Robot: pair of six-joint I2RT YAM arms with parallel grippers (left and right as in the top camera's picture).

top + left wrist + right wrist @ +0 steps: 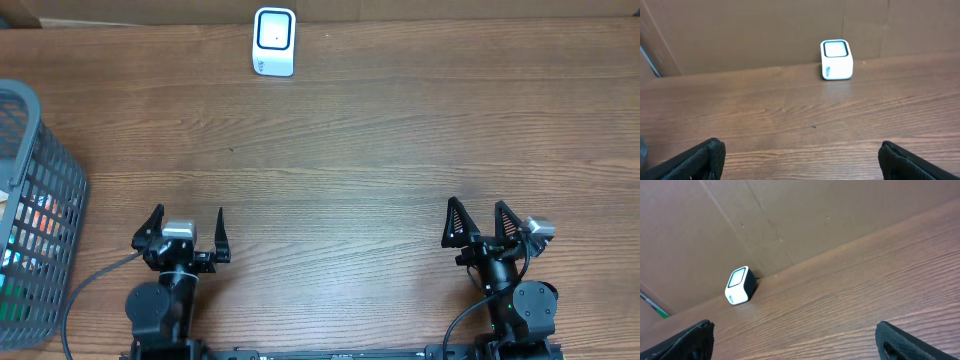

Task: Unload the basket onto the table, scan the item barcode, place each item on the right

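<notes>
Wood-grain bench ran bare across the middle of the overhead picture, with a cardboard wall closing off the back in both wrist views. At top centre, hard against that wall, sat the small white scanner, its window facing up and forward. Over at the left edge stood a grey wire basket, and through its mesh some coloured items showed. Those looked like the goods to be scanned, though no barcode could be made out.

Both arms sat low in the frame. The left claw stood spread as wide as it goes, nothing between its tips. The right claw stood the same, wide and empty, well apart from the scanner.

So by my reading the job had not begun: nothing picked, nothing shown to the scanner. The next move called for the left arm, the nearer one, to swing to the basket, reach down over its rim and close on one item. After that would come the carry up to the scanner, barcode turned toward the window.
</notes>
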